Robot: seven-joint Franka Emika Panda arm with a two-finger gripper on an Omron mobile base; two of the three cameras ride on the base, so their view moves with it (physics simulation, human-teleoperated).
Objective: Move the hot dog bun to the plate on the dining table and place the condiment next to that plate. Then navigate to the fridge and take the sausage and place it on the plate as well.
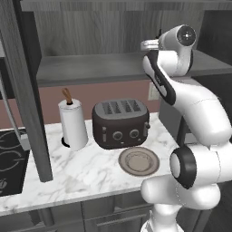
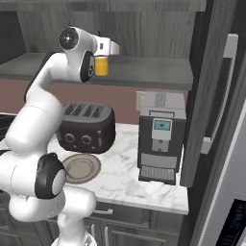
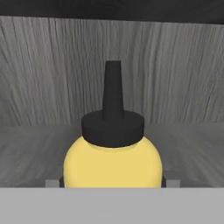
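Condiment bottle upright on grey shelf, base cut off, between barely visible claw fingertips, grip unclear.

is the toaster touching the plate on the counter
Apart. The right base view shows a strip of marble between the toaster and the plate.

The glossy white, rounded-link robot arm is built of thick smooth shells that swell at each joint. Dark, near-black bands separate the links, and round black discs with grey centres cap the joints at the side. A curved black seam runs along one upper link. The pale grey-white hand ends the chain, blocky beside the rounded links.
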